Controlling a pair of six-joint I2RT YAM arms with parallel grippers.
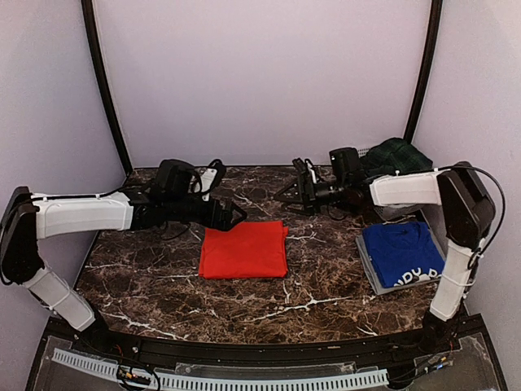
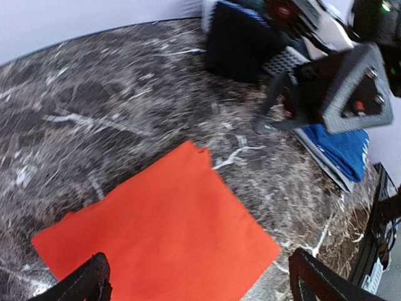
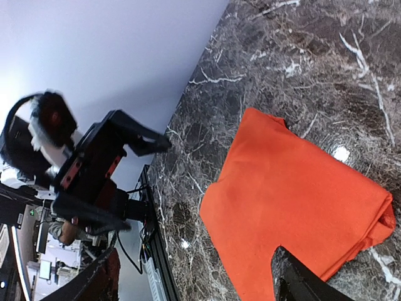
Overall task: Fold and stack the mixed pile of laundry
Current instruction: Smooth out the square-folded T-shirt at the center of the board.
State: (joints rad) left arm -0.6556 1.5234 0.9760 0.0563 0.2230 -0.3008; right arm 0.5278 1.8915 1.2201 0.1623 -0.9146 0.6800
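- Red-orange T-shirt [image 1: 244,250]: folded to a flat rectangle, lying at the centre of the marble surface [image 1: 146,277].
- Royal blue T-shirt [image 1: 403,251]: folded, white print showing, on the grey tray [image 1: 374,281] at the right.
- Green tartan skirt [image 1: 396,155]: heaped in the far right corner.
- Left pincer [image 1: 234,213]: jaws wide, nothing held, above the red shirt's far left edge.
- Right pincer [image 1: 286,194]: jaws spread, nothing held, beyond the shirt's far right corner, not touching it.
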